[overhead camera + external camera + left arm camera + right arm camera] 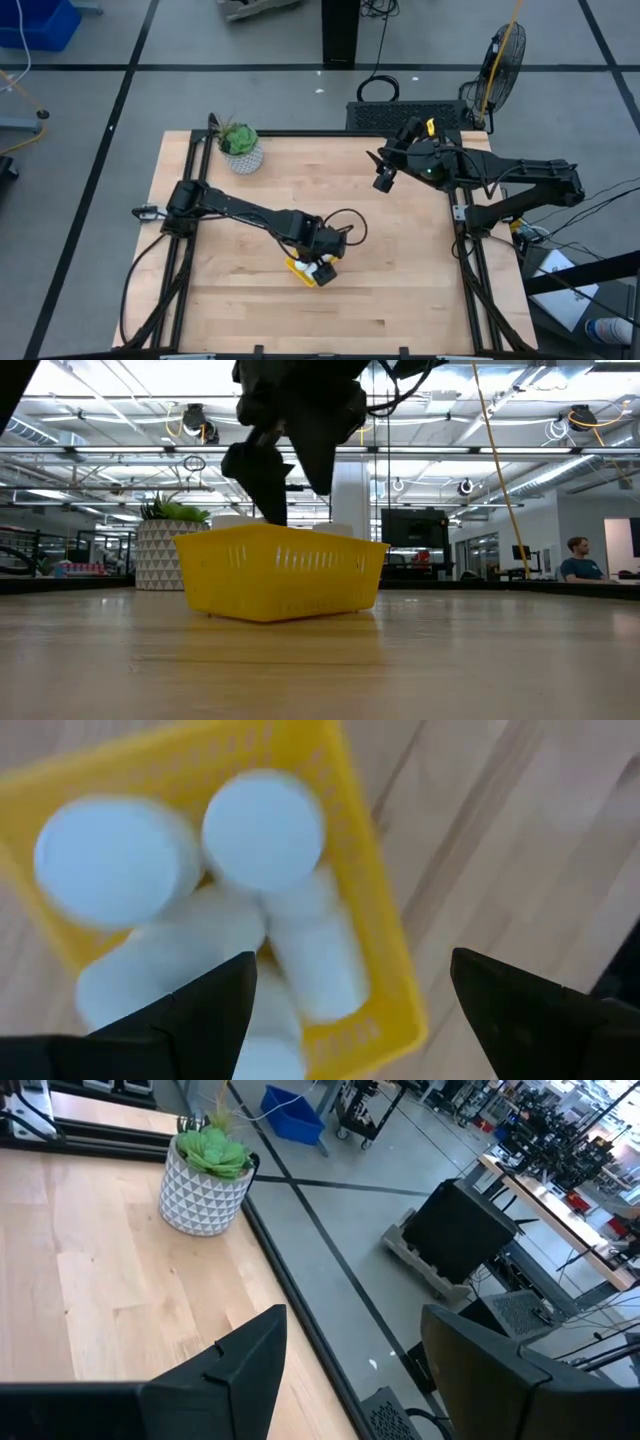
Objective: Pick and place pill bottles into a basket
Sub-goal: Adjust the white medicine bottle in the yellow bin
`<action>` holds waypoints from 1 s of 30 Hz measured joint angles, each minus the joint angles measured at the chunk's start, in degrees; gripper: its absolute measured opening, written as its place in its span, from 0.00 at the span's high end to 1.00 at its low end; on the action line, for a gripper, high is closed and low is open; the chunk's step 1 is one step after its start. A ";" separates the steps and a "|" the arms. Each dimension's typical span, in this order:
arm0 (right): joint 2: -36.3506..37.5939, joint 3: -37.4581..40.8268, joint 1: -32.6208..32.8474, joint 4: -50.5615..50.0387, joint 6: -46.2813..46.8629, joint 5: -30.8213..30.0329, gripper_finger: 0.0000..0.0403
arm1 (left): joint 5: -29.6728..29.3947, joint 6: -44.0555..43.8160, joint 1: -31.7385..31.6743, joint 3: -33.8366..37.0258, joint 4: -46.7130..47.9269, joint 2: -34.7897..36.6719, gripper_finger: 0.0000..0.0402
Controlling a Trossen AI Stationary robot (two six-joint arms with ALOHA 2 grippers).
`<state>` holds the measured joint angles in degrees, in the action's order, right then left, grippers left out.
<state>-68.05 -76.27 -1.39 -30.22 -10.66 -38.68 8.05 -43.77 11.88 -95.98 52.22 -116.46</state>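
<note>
The yellow basket sits on the table near its middle front; it also shows in the low view and the left wrist view. Several white pill bottles are inside it, some upright, some lying. My left gripper hangs open just above the basket, holding nothing; in the high view it covers most of the basket. My right gripper is open and empty, raised over the table's far right part.
A white patterned plant pot with a green plant stands at the table's far left; it also shows in the right wrist view. A person sits in the room behind the table.
</note>
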 joint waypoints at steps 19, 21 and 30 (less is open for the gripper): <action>0.00 0.00 0.00 -0.05 0.98 0.02 0.44 | -2.12 1.62 0.52 0.09 1.61 -2.13 0.15; 0.00 0.00 0.00 -0.04 0.98 0.02 0.44 | -2.10 1.60 0.52 0.07 1.31 -2.49 0.15; 0.00 0.00 0.00 -0.05 1.53 2.99 0.44 | -0.71 1.89 0.63 0.04 1.51 -3.52 0.15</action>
<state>-68.05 -76.27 -1.39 -30.27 -9.13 -35.68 7.35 -41.87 12.51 -95.94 53.72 -119.98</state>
